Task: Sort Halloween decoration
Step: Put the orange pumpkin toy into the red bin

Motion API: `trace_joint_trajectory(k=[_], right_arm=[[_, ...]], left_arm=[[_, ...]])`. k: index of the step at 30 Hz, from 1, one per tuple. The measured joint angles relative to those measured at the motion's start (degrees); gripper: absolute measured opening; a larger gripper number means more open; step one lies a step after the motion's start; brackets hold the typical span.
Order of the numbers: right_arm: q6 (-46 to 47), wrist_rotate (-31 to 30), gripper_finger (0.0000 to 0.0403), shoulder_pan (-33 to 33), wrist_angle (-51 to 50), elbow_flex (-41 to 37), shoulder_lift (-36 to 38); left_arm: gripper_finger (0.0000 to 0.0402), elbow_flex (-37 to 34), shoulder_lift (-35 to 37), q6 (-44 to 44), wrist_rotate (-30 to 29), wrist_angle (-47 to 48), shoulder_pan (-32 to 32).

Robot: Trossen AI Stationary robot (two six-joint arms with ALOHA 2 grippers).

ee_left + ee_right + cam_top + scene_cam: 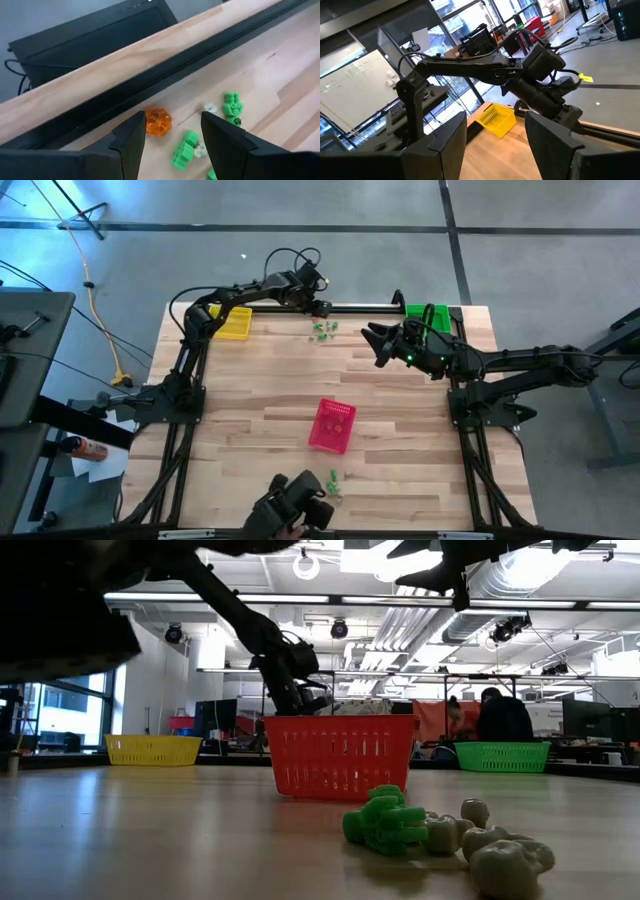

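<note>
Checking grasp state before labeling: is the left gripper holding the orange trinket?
No. In the left wrist view the left gripper is open, and the orange trinket lies on the table between its fingers, not gripped.

Left hand point(172, 132) open, lowered; right hand point(495, 135) open, seemingly raised.

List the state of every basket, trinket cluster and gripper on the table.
Left gripper: fingers open, above far-edge trinkets.
Right gripper: fingers open, empty.
Orange trinket: loose on table.
Pink basket: upright, mid-table.
Yellow basket: far left corner.
Green basket: far right corner.
Near-edge trinkets: unsorted.
</note>
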State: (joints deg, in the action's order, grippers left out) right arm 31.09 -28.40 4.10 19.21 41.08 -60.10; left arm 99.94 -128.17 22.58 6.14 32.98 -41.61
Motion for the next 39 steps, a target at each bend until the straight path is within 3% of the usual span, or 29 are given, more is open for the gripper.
trace_joint_trajectory(k=[7,19,39], right_arm=[[-0.02,0.02,0.0197,0.00,-0.29,0.00,0.00],[-0.02,0.07,0.0197,0.00,-0.82,0.00,0.00],[-0.02,0.04,0.0197,0.00,-2.59,0.00,0.00]], left_arm=[[0.0151,0.00,-0.03,-6.85,-1.19,-0.03,-0.06],[0.0007,0.06,-1.66,-9.81,0.70,0.06,-0.39],[0.0000,0.11,-2.65,-11.81,2.13,1.91,-0.42]])
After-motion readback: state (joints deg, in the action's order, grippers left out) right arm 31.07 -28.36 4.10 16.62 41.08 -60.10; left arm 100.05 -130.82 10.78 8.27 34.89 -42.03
